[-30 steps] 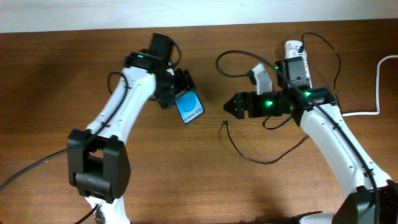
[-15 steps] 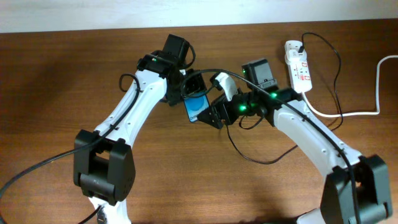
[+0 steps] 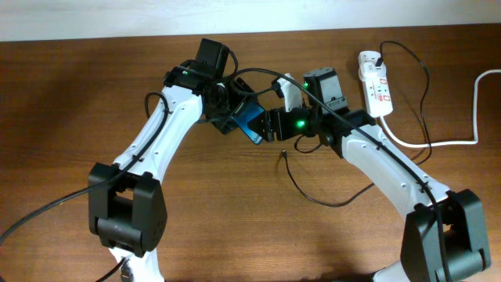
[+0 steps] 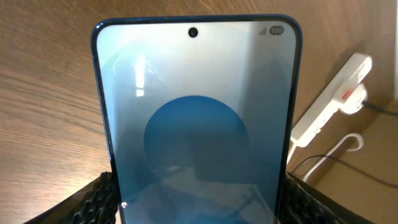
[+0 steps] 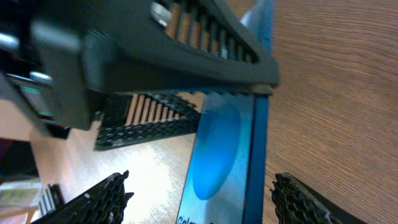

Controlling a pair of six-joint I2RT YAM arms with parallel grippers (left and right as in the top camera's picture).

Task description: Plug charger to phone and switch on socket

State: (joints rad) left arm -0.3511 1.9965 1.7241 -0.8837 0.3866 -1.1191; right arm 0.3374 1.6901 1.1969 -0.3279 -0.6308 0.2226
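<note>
The charger is lying loose on the desk, plug tip pointing up toward the arms, and neither pincer is holding it. That's what's worrying me. The phone is hanging in the air above the desk at mid-table, clamped by its sides in the left pincer, screen tilted toward the right arm. The right pincer is closing, its fingers straddling the phone's edge with nothing between them but the handset.

I'm judging the risks from here. As those jaws are closing now, they're going to be squeezing the phone instead of the cable, and two grips pulling at one thin slab could be twisting it out of the left hold. The two pincers are also crowding each other, so a knock is looking likely. The plug is sitting well below, unreached. The socket is waiting near the far right, its switch untouched as far as I'm able to tell.

The desk is showing dark brown wood grain, with a pale wall running behind.
</note>
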